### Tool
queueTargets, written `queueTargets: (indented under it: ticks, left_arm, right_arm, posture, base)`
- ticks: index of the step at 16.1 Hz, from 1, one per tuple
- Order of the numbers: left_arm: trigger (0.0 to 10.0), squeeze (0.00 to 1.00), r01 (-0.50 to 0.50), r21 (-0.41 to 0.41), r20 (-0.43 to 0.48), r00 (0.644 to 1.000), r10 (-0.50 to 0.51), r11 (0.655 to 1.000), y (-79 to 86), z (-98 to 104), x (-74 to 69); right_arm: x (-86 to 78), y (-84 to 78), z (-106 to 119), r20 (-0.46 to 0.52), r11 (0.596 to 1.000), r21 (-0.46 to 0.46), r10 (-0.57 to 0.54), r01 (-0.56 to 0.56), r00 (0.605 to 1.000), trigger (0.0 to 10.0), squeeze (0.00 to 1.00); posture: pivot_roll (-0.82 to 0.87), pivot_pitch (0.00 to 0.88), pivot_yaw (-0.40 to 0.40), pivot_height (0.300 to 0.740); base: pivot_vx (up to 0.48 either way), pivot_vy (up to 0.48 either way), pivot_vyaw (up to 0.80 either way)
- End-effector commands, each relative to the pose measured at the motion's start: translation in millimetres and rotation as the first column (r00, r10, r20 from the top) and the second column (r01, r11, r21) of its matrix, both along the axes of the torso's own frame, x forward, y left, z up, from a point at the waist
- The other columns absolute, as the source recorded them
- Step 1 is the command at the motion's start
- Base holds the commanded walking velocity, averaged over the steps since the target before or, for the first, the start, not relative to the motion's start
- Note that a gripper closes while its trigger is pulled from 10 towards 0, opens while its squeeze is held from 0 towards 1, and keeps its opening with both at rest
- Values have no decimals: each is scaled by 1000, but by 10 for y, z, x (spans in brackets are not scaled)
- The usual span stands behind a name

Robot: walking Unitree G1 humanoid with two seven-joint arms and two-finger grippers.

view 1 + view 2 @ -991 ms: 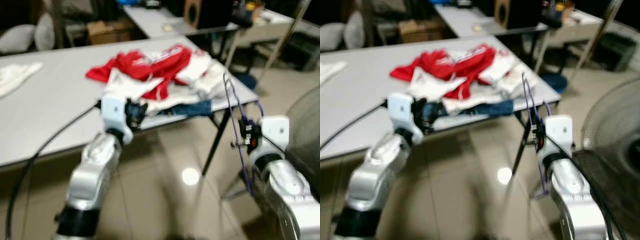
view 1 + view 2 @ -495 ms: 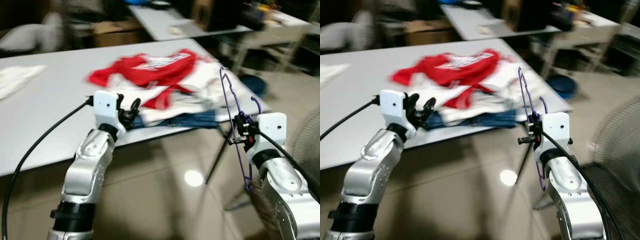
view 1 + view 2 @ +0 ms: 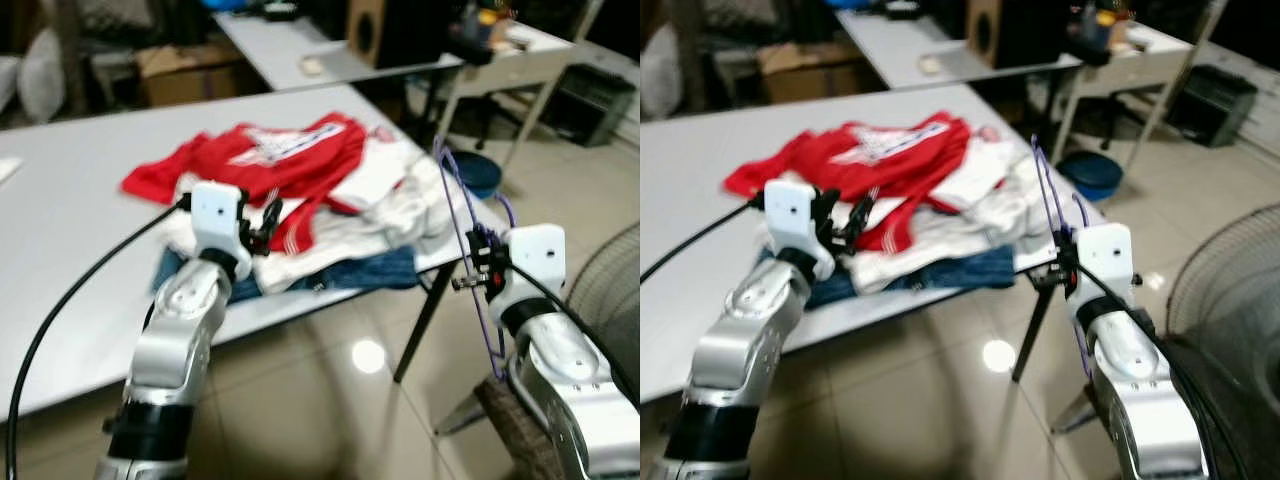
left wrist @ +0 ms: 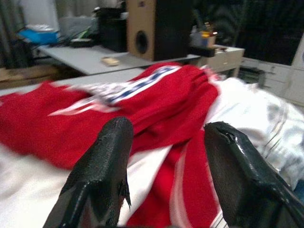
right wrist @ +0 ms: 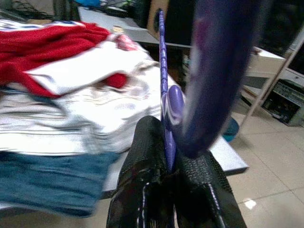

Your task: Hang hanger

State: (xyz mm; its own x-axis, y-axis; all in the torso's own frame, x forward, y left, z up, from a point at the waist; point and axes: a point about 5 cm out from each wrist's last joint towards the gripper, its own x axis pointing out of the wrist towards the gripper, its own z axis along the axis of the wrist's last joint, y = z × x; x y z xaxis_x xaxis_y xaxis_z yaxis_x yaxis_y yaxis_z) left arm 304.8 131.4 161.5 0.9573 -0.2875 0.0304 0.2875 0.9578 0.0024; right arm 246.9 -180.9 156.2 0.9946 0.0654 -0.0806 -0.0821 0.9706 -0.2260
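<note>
Left of centre, the left gripper (image 3: 268, 216) is hovering over the red shirt (image 3: 262, 152) on the grey table (image 3: 70, 190), fingers (image 4: 102, 166) spread, holding nothing. The clothes pile (image 3: 340, 215) is lying soft and crumpled. At right, the right gripper (image 3: 1056, 262) is pinching the purple hanger (image 3: 462, 205) upright beside the table's corner. Judgement: thin, stiff, light, smooth wire; likely to swing, so gripping near the hook is advisable
</note>
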Motion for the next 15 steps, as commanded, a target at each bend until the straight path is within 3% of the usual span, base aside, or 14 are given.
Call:
queueTargets:
  ticks: [1, 5, 8, 11, 14, 15]
  left_arm:
    - [10000, 0, 15, 5, 10, 1000, -15, 1000, -64, 27, 4]
    - [10000, 0, 9, 38, 14, 1000, -9, 999, -53, 21, 16]
    - [10000, 0, -22, 132, 3, 1000, 22, 991, -42, -21, 100]
    - [10000, 0, 34, 313, 7, 999, -39, 949, 39, -108, 176]
    - [10000, 0, 58, 347, 9, 998, -65, 936, 107, -98, 247]
    - [10000, 0, 102, 392, 13, 993, -116, 914, 97, -89, 307]
  right_arm:
    - [-2, -67, 30, 17, 1000, -15, -23, 24, 1000, 10000, 0]
    - [9, -50, 22, 19, 999, -28, -16, 17, 1000, 10000, 0]
    - [21, -20, 22, 26, 999, -30, -13, 14, 1000, 10000, 0]
    - [16, -11, 14, 24, 1000, -24, -9, 9, 1000, 10000, 0]
    - [12, -23, 12, 23, 1000, -31, -5, 6, 1000, 10000, 0]
    - [20, -23, 12, 24, 999, -31, -8, 9, 1000, 10000, 0]
  posture:
    - [-50, 7, -8, 740]
    - [-47, 7, -9, 740]
    - [-43, 4, 0, 740]
    - [-46, 0, 14, 740]
    - [-46, 0, 21, 740]
    - [-44, 0, 24, 740]
  base:
    - [360, 0, 0]
    - [333, 0, 0]
    - [0, 0, 0]
    - [0, 0, 0]
    - [0, 0, 0]
    - [0, 0, 0]
